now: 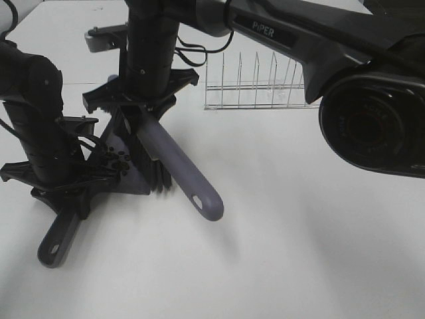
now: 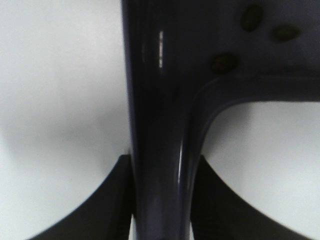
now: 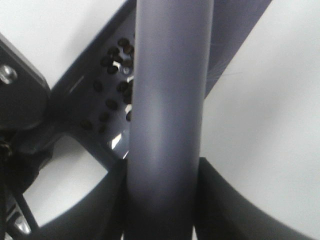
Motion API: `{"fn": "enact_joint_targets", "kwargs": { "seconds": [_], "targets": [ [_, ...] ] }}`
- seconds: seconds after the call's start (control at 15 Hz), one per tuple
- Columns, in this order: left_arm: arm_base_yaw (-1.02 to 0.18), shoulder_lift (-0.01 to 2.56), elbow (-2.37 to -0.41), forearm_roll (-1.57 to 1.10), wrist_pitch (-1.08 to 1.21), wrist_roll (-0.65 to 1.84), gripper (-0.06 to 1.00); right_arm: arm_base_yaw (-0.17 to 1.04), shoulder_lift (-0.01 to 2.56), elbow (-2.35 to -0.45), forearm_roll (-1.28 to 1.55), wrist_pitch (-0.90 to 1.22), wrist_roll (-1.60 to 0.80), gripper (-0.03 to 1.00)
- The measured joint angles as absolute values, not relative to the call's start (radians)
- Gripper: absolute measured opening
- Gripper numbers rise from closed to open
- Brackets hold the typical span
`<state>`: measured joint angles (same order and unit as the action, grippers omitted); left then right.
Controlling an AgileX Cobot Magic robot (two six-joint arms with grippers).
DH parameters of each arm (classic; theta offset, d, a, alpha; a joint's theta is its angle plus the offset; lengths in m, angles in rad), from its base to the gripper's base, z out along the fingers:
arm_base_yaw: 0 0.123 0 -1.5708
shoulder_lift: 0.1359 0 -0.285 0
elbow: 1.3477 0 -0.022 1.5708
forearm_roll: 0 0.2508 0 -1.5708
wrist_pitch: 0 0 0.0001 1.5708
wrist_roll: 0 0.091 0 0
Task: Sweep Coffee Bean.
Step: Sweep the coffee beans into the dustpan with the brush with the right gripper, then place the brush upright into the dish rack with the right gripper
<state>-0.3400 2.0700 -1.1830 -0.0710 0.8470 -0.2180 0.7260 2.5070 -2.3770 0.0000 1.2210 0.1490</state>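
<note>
Gripping the handle of the grey-purple plastic dustpan [image 1: 57, 240] near the white desk's [image 1: 299, 239] left edge, the left fingers [image 2: 97, 215] are closed; the tiny dark coffee beans [image 3: 114, 84] lie inside its pan. The right fingers [image 3: 227, 210] clamp the grey long-handled brush [image 1: 189, 183]. Sweeping looks nearly done. The right arm [image 1: 319, 46] reads "PiPER".

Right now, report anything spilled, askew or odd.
Nothing stands out. The beans lie in the dustpan, with none visible on the table. The left gripper is shut on the dustpan's handle, the right gripper on the brush, and the rack stands upright behind.
</note>
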Motion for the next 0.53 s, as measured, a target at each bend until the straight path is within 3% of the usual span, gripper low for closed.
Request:
{"fn": "enact_joint_targets", "kwargs": {
  "seconds": [0.53],
  "targets": [
    [-0.340,2.070,-1.183,-0.071,0.847,-0.218,0.27,0.668,2.391,-2.463,-0.228,1.230,0.144,0.36]
  ]
}}
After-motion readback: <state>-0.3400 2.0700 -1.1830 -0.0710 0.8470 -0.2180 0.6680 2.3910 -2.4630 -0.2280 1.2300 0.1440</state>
